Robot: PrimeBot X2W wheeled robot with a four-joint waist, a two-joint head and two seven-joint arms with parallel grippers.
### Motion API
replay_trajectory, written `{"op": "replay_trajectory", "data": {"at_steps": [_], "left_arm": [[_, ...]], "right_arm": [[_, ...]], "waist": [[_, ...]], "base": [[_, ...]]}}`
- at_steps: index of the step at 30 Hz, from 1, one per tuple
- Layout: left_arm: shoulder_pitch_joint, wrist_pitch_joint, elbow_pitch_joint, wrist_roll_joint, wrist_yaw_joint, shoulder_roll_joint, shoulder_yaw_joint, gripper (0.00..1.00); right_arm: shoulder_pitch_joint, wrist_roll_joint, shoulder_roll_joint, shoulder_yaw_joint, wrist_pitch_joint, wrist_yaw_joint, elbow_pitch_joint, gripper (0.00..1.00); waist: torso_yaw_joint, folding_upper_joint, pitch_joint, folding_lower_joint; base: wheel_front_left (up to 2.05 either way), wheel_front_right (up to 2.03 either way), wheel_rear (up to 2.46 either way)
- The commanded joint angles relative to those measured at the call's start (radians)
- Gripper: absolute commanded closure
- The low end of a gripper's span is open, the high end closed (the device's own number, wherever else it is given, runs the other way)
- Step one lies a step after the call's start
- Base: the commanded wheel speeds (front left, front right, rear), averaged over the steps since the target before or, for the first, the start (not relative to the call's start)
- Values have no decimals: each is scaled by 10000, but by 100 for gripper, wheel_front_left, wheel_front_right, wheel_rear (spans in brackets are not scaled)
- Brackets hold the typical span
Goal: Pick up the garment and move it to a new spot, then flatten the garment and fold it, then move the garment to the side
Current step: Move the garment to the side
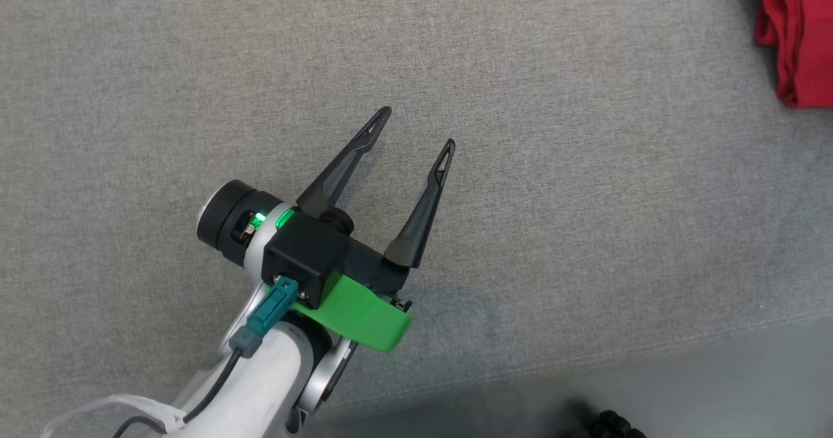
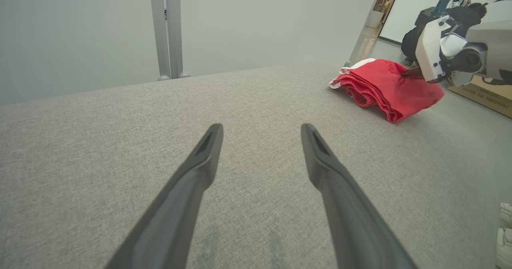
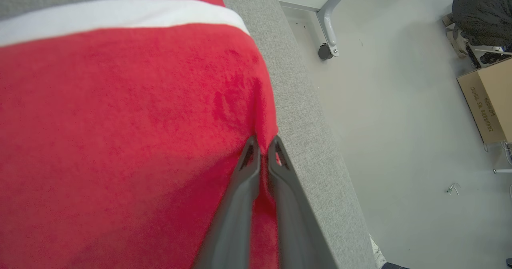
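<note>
The grey padded table (image 1: 163,67) stretched wide and open around the left gripper (image 1: 417,127), its near edge just below that arm. One red garment (image 3: 120,121) with a white band lay folded at the table's right side, close along the edge above the floor (image 3: 400,141). There were two grippers. The left hovered low over the cloth top, fingers spread wide, holding nothing. The right gripper (image 3: 264,141) reached in along that edge, fingers pinched tight on the garment's red cloth.
</note>
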Motion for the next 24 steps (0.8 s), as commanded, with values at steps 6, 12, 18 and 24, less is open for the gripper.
{"op": "replay_trajectory", "data": {"at_steps": [6, 12, 18, 24], "left_arm": [[-205, 31, -30, -30, 10, 98, -14, 0], [-206, -89, 109, -103, 24, 28, -24, 0], [144, -437, 553, -211, 300, 89, 250, 0], [868, -796, 1370, -1024, 770, -58, 990, 0]], "right_arm": [[105, -666, 33, -512, -534, -18, -234, 0], [265, -935, 225, -733, -1006, -17, -173, 0], [626, -344, 635, -473, -2625, -17, 87, 0], [1484, 830, 913, 319, -4096, -17, 549, 0]], "waist": [[140, -1, 177, -1], [235, -1, -25, -1], [390, -1, -995, -1], [680, -1, -2554, -1]], "base": [[0, 0, 0], [0, 0, 0], [0, 0, 0], [0, 0, 0]]}}
